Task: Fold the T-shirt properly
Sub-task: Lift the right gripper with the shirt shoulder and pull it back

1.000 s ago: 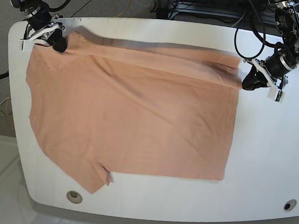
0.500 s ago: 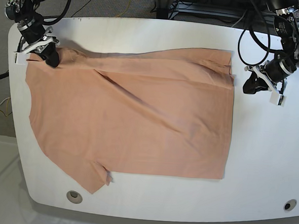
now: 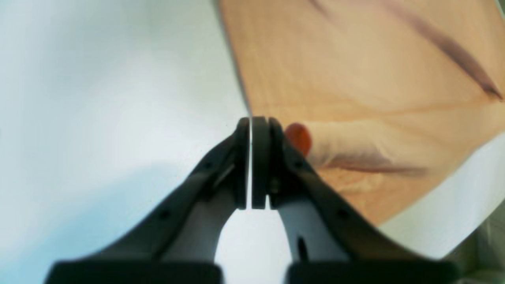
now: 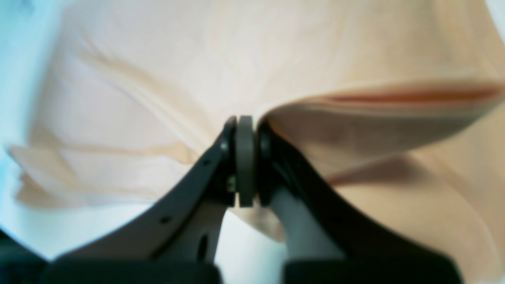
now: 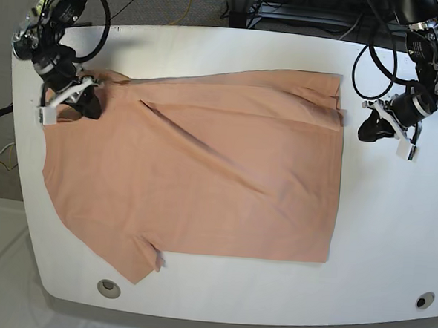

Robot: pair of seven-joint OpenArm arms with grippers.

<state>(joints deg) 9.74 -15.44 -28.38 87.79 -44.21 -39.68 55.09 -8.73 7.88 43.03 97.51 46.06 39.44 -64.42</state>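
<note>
My right gripper (image 5: 87,105) is clamped on the T-shirt (image 5: 196,177) sleeve edge; left gripper (image 5: 368,127), pinched empty, sits just off the hem, shirt lying lengthwise between them.

Black arms (image 5: 53,20), looping cables, curved black fingers (image 3: 236,165).

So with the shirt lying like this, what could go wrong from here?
The right gripper is shut on the T-shirt near its shoulder; pulling alone could drag the cloth askew, since the left gripper is shut off the hem, holding nothing. Diagonal wrinkles across the body could get folded in.
</note>
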